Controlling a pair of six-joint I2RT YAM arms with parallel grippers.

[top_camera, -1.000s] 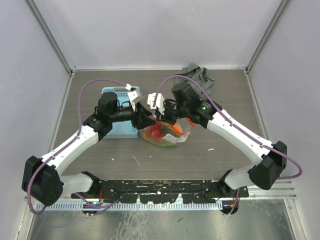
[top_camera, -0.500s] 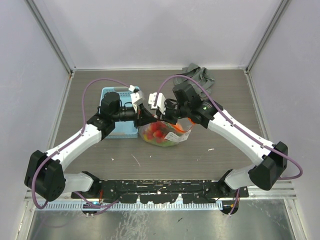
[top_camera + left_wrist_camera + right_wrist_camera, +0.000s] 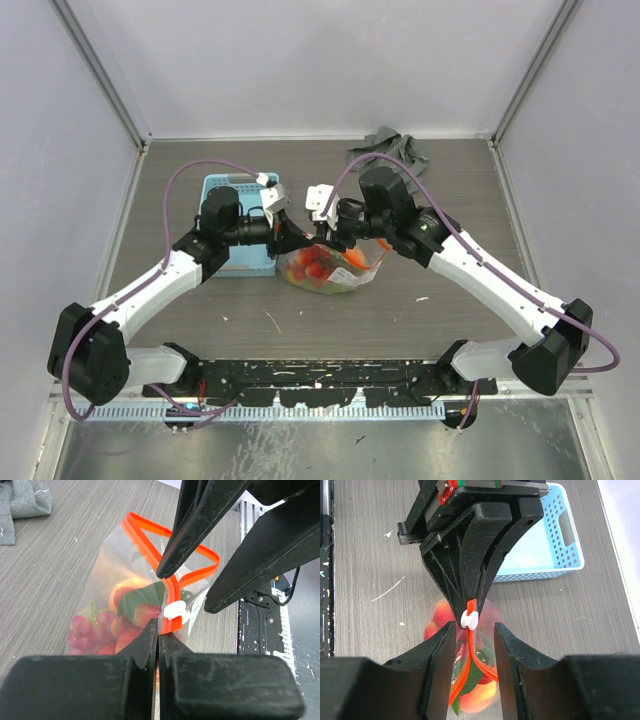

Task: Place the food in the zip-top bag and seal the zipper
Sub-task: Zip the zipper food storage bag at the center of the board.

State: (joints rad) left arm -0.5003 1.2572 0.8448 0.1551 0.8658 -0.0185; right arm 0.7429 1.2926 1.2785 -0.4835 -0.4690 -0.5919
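Note:
The zip-top bag (image 3: pixel 325 270) lies mid-table with the food inside: strawberries (image 3: pixel 145 615), purple grapes (image 3: pixel 82 630) and a peach (image 3: pixel 480 695). My left gripper (image 3: pixel 159 632) is shut on the end of the red-orange zipper (image 3: pixel 145 540), just below its white slider (image 3: pixel 175 611). The strip's far part gapes in a loop. Facing it, my right gripper (image 3: pixel 474 626) is open. Its fingers (image 3: pixel 442 650) straddle the zipper (image 3: pixel 470 660) on either side of the slider (image 3: pixel 469 619) without touching it. In the top view both grippers, left (image 3: pixel 300 240) and right (image 3: pixel 330 238), meet over the bag's mouth.
A light blue basket (image 3: pixel 240 262) stands directly left of the bag, under the left arm. A grey cloth (image 3: pixel 390 148) lies crumpled at the back right. White specks dot the wooden table (image 3: pixel 420 300) in front of the bag.
My left gripper has closed on the end of the zipper. My right gripper, shut a second ago, has opened around the strip, and its arm has shifted slightly right.

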